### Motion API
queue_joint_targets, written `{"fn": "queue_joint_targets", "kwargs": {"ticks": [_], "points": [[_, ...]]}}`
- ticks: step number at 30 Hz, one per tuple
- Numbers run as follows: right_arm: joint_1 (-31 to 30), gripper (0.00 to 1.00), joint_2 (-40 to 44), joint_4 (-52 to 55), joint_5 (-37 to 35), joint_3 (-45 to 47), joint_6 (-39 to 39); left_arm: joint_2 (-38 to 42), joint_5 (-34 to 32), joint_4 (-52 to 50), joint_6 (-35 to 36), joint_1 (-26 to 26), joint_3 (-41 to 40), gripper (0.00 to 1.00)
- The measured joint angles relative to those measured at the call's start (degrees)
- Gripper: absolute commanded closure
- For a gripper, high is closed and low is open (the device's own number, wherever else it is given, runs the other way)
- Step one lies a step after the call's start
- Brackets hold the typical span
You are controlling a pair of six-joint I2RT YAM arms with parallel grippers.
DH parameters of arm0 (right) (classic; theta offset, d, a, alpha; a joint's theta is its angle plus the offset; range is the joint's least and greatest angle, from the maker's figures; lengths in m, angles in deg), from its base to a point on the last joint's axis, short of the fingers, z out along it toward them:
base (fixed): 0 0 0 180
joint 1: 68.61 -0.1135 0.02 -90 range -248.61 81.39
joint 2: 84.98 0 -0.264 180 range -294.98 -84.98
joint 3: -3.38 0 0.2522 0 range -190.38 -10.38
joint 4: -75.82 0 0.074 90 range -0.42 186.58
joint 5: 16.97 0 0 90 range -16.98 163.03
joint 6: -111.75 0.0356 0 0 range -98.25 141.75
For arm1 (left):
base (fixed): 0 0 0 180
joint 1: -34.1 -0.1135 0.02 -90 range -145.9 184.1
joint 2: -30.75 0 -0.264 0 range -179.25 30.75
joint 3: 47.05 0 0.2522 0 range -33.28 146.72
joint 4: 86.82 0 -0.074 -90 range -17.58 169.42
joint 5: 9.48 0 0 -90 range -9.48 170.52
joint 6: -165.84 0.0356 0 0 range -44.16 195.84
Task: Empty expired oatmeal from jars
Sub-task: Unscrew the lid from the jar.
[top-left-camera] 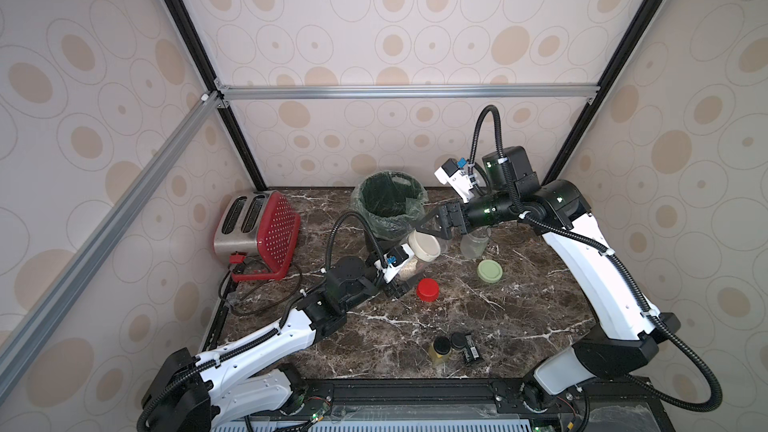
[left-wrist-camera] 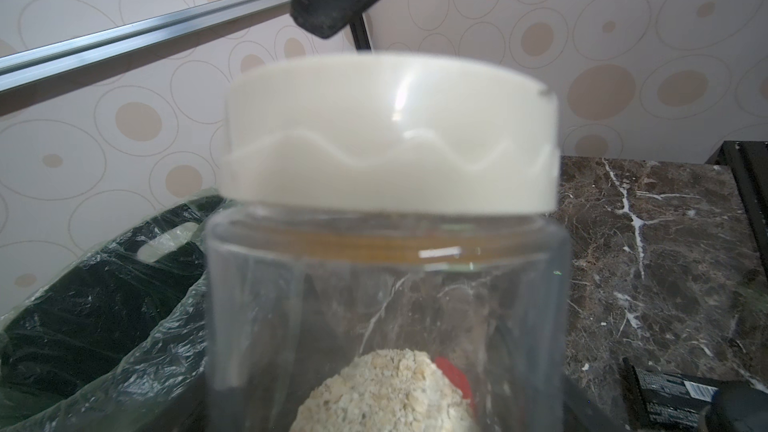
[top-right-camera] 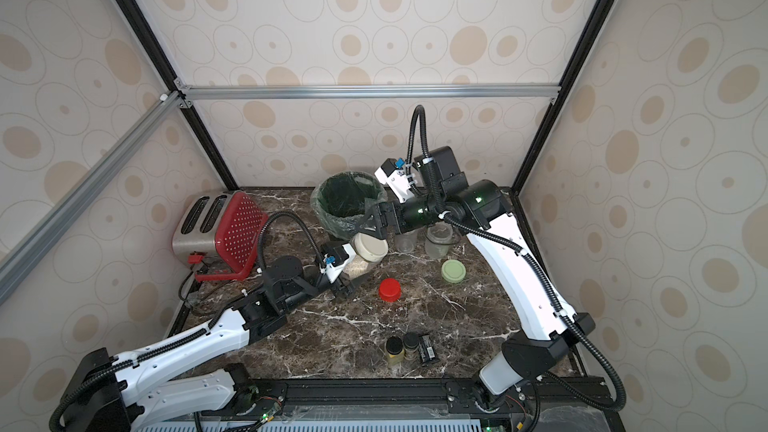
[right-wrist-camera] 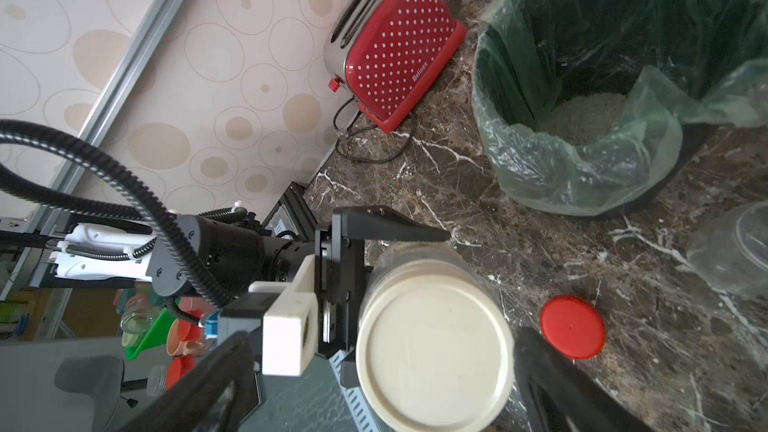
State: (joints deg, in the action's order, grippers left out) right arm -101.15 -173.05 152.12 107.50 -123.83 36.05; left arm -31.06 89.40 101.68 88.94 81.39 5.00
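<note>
In left gripper, clamped: capped jar holding oatmeal. Right gripper gaping near its beige lid. Beside it, two jars probably sitting emptied.

Red polka-dot toaster, right wrist view: small white brand word near its lower corner, roughly "Belinee", with unsharp letters. Black packet on the bench: white label, print too small to read.

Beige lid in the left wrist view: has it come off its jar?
No, the beige lid sits closed on the mouth of the jar, which holds oatmeal.
</note>
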Motion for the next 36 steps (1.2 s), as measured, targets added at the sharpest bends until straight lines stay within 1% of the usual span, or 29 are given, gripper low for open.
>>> {"fn": "queue_joint_targets", "kwargs": {"ticks": [10,23,26,28,31,33,35,36], "points": [[-0.6,0.01,0.5,0.4,-1.1,5.2,0.2,0.0,0.0,-0.2,0.0,0.0,0.0,1.00],[-0.9,0.01,-0.4,0.4,-0.9,8.3,0.2,0.0,0.1,-0.2,0.0,0.0,0.0,1.00],[-0.9,0.11,-0.7,0.0,-0.3,8.3,0.1,0.0,0.0,-0.3,0.0,0.0,0.0,1.00],[-0.9,0.14,-0.7,-0.3,0.3,8.3,-0.1,0.0,0.0,-0.3,0.0,0.0,0.0,1.00],[-0.9,0.21,-0.7,-0.4,0.6,8.3,-0.7,0.1,0.0,-0.3,0.0,0.0,0.0,1.00],[-0.9,0.24,-0.7,-0.4,0.7,8.3,-1.8,0.1,0.1,-0.3,0.0,0.0,0.0,1.00],[-0.8,0.30,-1.1,0.0,1.1,7.8,-3.5,0.1,0.0,-0.4,0.0,0.0,0.0,1.00],[-0.8,0.31,-1.5,0.3,1.4,7.3,-4.8,0.1,0.0,-0.4,0.0,0.0,0.0,1.00]]}}
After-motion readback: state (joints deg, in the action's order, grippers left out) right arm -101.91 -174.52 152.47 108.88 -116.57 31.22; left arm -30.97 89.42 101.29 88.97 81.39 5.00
